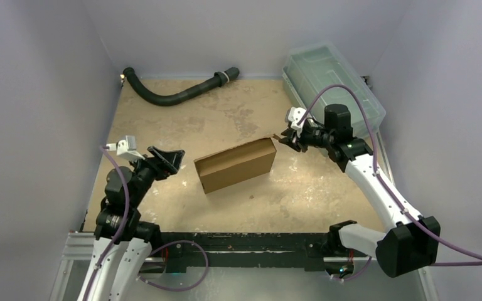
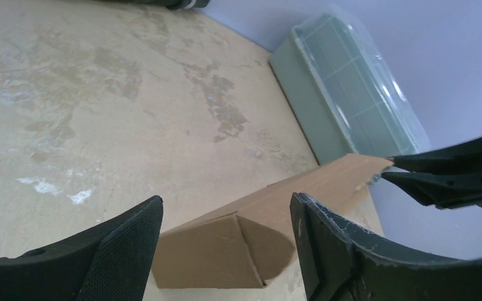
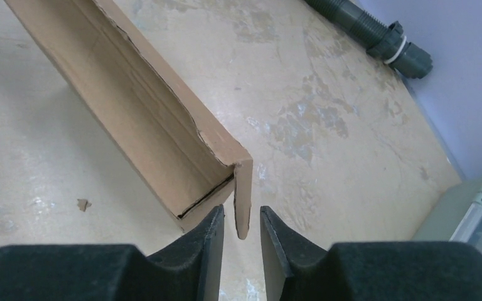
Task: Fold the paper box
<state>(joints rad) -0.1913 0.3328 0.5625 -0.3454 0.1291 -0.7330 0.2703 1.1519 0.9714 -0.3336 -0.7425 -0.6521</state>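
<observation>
Our right fingers [image 3: 207, 251] straddle the paper box [image 1: 235, 164] end flap [image 3: 243, 200] narrowly, not yet pinching; left fingers [image 2: 125, 251] gape wide. Closing askew could crumple that flap.

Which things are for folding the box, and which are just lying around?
For the job:
paper box
right gripper, fingers either side of the box's corner flap
left gripper, open, by the box's other end

Just lying about:
black hose
clear plastic bin
small cardboard scrap
</observation>
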